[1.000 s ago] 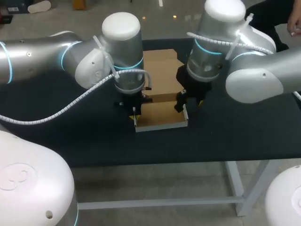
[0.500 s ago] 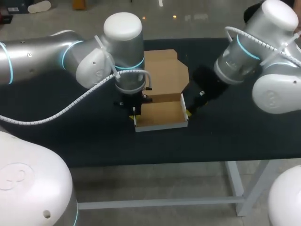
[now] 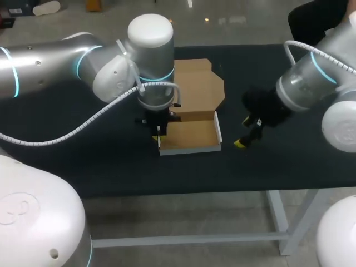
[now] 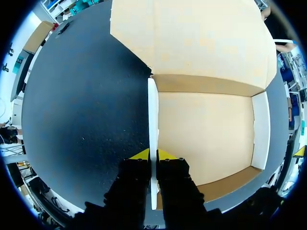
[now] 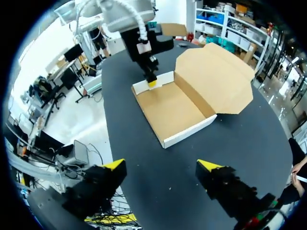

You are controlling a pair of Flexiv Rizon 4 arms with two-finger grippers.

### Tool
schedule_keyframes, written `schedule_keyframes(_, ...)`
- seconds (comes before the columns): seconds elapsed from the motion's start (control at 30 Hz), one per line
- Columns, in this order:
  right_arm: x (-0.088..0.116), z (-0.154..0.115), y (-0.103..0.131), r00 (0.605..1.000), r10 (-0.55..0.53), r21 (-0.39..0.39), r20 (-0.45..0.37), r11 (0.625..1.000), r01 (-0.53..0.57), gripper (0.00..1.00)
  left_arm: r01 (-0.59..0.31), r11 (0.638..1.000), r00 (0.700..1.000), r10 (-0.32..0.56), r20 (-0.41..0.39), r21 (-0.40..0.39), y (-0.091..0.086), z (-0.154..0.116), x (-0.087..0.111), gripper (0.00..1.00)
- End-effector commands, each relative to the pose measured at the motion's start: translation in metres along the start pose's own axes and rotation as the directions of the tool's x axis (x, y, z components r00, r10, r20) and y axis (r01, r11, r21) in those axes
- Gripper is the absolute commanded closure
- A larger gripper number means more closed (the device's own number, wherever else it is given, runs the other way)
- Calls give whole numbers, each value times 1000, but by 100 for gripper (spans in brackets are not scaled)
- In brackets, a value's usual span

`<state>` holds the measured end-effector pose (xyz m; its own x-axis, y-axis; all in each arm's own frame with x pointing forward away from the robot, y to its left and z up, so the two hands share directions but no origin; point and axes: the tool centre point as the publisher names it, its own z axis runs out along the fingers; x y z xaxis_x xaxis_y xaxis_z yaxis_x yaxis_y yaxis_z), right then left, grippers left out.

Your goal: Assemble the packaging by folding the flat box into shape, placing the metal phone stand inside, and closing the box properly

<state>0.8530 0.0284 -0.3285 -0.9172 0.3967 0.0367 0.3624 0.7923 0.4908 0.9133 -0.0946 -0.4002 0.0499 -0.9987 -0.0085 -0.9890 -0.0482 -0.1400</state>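
Cardboard box (image 3: 190, 136), left gripper (image 4: 153, 155) pinching its wall

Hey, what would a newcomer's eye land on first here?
A half-folded cardboard box sits in the middle of the black table, its lid flat behind it. The left gripper pinches the box's white side wall; the right gripper hangs open off to the other side, empty.

Our left arm (image 3: 50, 61) bends over and points straight down. Its gripper (image 4: 153, 154) pinches the box wall (image 4: 152, 115) from both sides. Our right arm (image 3: 317, 83) leans in, its gripper (image 5: 162, 165) tilted, fingers wide apart.
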Motion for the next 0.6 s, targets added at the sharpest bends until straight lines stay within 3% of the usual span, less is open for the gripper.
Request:
schedule_keyframes(0.03,3,-17,-15,999,-30,-80,-9,996,30,0,-3,1000,1000,3,27,1,-1,-1,2,100)
schedule_keyframes(0.27,9,-25,-23,995,-95,-127,-29,988,90,0,-12,1000,997,12,74,2,-3,-2,-1,100)
schedule_keyframes(0.6,16,-28,-29,992,-122,-128,-36,985,116,0,-13,1000,982,10,189,15,-5,1,-3,100)
